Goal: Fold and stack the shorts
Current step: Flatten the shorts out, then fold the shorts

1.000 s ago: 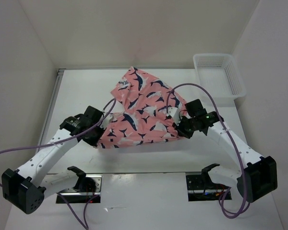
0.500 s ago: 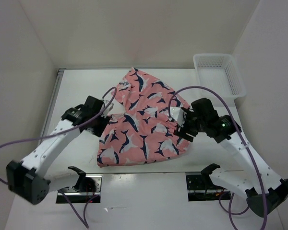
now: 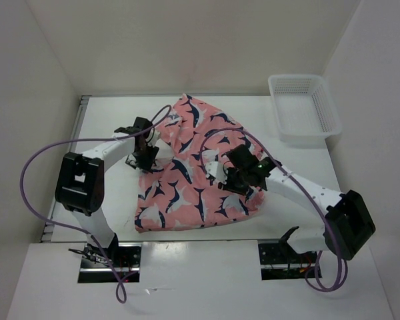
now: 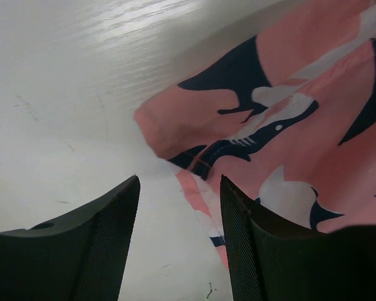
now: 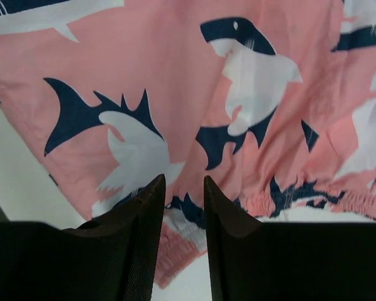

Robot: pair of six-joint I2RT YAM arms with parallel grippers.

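Across the middle of the counter (image 3: 107, 120) the shorts (image 3: 193, 167) lie spread, one point near the far edge and the hem close to the near edge.

Change noted: a second ago both grippers were at the garment's near corners and its hem sat further back. The hem now lies nearer the near edge, and both arms have left those corners. The left gripper (image 3: 145, 150) stands at the left border of the cloth. The right gripper (image 3: 235, 179) hangs over the right half.

Assessment: the cloth appears released and laid out. No fold is made yet and nothing is stacked.

The overhead view gives layout only and finger state is unreadable there. The left wrist view shows the left gripper (image 4: 178, 188) with fingers well apart, bare counter and a cloth corner (image 4: 288, 125) between them, nothing held. The right wrist view shows the right gripper (image 5: 183, 188) narrowly parted above printed fabric (image 5: 175, 75), apparently clamping nothing. A white basket (image 3: 303, 107) sits at the far right corner.
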